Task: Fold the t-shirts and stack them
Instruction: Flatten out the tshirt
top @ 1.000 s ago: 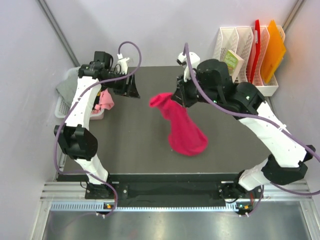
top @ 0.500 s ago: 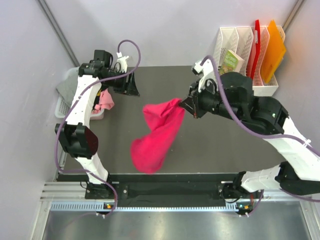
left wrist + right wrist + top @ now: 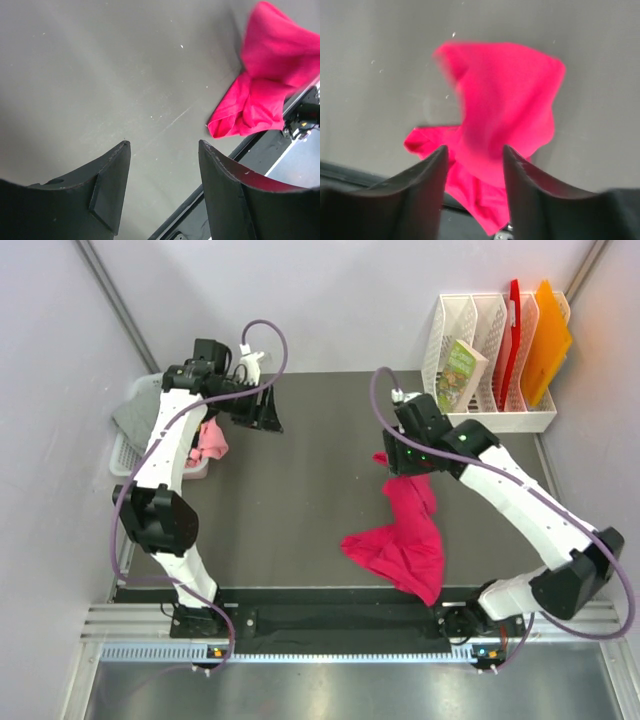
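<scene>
Red shirt, look: the red shirt [image 3: 405, 545] is a plain crimson cloth, crumpled and unfolded, with soft creases and layers bunched over one another; no sleeve or collar can be picked out.
Red shirt, place: it lies right of the middle of the dark bench [image 3: 300, 500], and its near end reaches the bench's near edge.
Red shirt, direction: its long axis runs far to near. The narrow end points far and sits just beside the right tool. The wide end is near, with a flap spreading to the left.
Right tool: the right tool [image 3: 474, 150] has its fingers parted, with nothing pinched. The cloth shows past the gap.
Left tool: the left tool [image 3: 164, 145] is at the far left over bare bench, fingers parted, holding nothing.
Top view only: it shows most of the shirt's outline, plus a pink shirt [image 3: 212, 440] and a grey shirt [image 3: 135, 412] at the white basket [image 3: 122, 455] on the far left.
Right wrist view only: the narrow end shows close up but blurred.
Left wrist view only: the bunched folds at the bench's edge are sharp.
</scene>
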